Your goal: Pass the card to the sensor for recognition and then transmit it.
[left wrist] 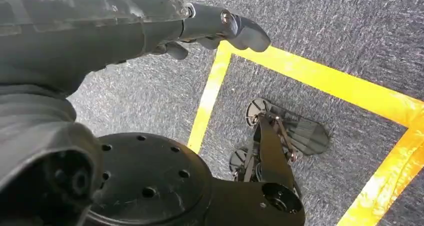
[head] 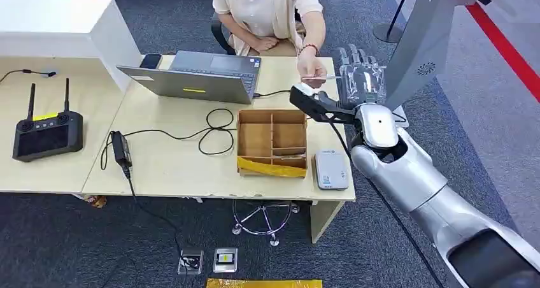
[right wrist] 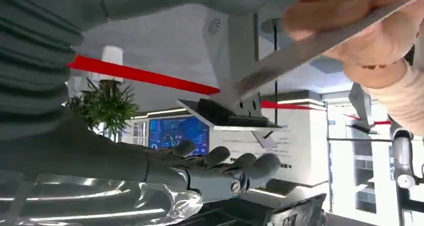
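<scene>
A pale wooden table point(head: 172, 167) is carrying an open laptop point(head: 197, 78), a phone point(head: 150, 60) beside it, a looped black cable point(head: 213, 132) with a power brick point(head: 120, 148), a divided cardboard box point(head: 272, 141) and a small white reader point(head: 331, 169), the last lying just to the right of the box. A black controller point(head: 46, 132) is sitting on the adjoining desk point(head: 57, 167).

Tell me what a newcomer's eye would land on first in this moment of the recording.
First, the handover at the desk's far right corner: the seated person's hand holds a thin card out to the robot's raised right hand, whose fingers are spread and not gripping it. Next, the open cardboard box mid-desk with the small white card reader to its right. The left hand hangs over grey carpet with yellow tape.
</scene>
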You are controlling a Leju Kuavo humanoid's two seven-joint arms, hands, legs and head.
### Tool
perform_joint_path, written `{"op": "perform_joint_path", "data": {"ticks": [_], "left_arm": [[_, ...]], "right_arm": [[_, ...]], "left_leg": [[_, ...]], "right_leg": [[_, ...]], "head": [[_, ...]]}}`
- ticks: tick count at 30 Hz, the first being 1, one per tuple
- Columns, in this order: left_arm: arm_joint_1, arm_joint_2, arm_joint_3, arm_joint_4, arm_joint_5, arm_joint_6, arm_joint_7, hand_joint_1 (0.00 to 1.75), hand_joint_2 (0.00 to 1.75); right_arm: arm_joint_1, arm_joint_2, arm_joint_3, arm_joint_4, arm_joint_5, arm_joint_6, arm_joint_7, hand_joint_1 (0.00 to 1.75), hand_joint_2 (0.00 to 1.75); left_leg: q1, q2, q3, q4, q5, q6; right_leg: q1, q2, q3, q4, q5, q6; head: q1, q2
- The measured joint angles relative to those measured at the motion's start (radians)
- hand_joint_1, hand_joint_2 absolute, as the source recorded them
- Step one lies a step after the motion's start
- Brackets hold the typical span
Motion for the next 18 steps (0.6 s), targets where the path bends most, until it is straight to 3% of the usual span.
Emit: {"op": "perform_joint_path", "data": {"ticks": [10, 18], "left_arm": [[0.001, -0.004, 0.007, 0.0, -0.002, -0.001, -0.008, 0.0, 0.0], [0.002, -0.003, 0.007, 0.001, -0.01, -0.011, -0.007, 0.0, 0.0]], "right_arm": [[-0.009, 0.013, -0.005, 0.032, 0.033, -0.056, 0.019, 0.0, 0.0], [0.04, -0.026, -0.07, -0.01, 0.026, -0.149, -0.016, 0.0, 0.0]], "left_leg": [[0.0, 0.001, 0.0, 0.0, 0.0, 0.0], [0.0, 0.001, 0.001, 0.0, 0.0, 0.0]], "right_leg": [[0.0, 0.001, 0.0, 0.0, 0.0, 0.0], [0.0, 0.001, 0.0, -0.001, 0.0, 0.0]], "head": [[0.0, 0.0], [0.0, 0.0]]}}
